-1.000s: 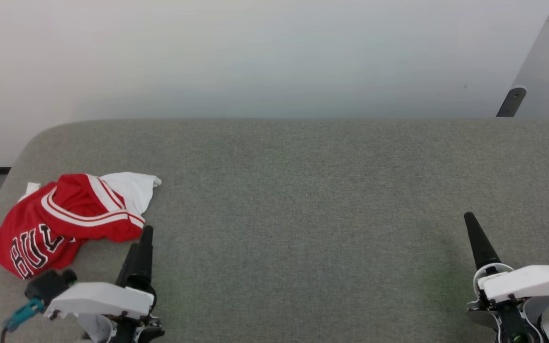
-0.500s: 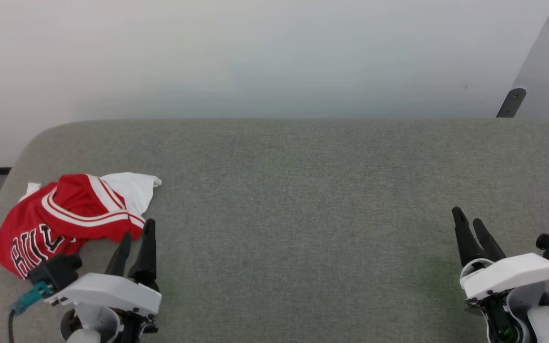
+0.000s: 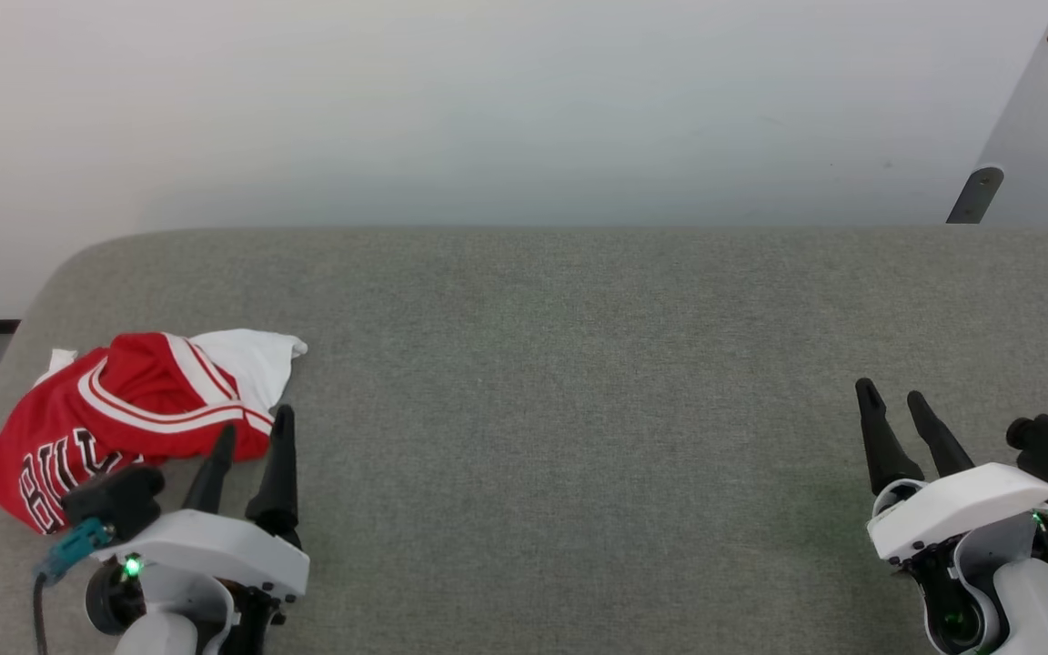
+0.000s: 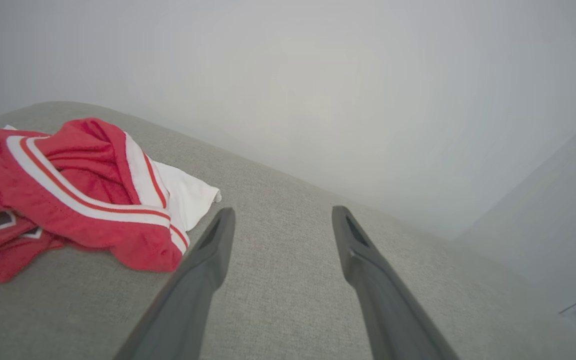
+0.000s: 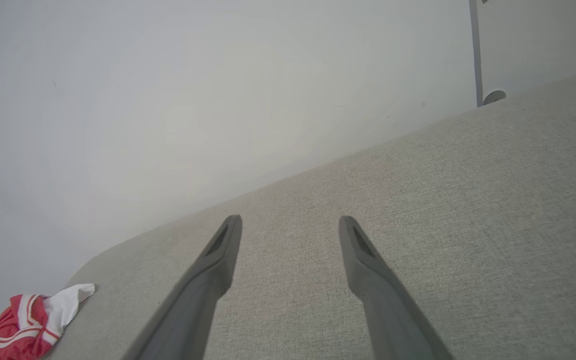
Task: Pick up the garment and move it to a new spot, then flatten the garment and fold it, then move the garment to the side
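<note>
Over the last second the left gripper (image 3: 254, 421) has rolled so that both fingers show. They are spread wide and empty, with the tips just beside the crumpled red garment (image 3: 124, 409), which lies untouched at the table's (image 3: 579, 364) 8 o'clock corner. Pickup has not begun. The right gripper (image 3: 892, 392), equally wide, has crept forward at 4 o'clock, fingers pointing toward 12.

The grey fabric-covered surface (image 3: 579, 364) is open across middle and right. A crumpled red-and-white soft shirt (image 3: 115, 409) blocks the left end, just beside the left pincer (image 3: 255, 420). A pale wall (image 3: 524, 109) closes the far edge.
</note>
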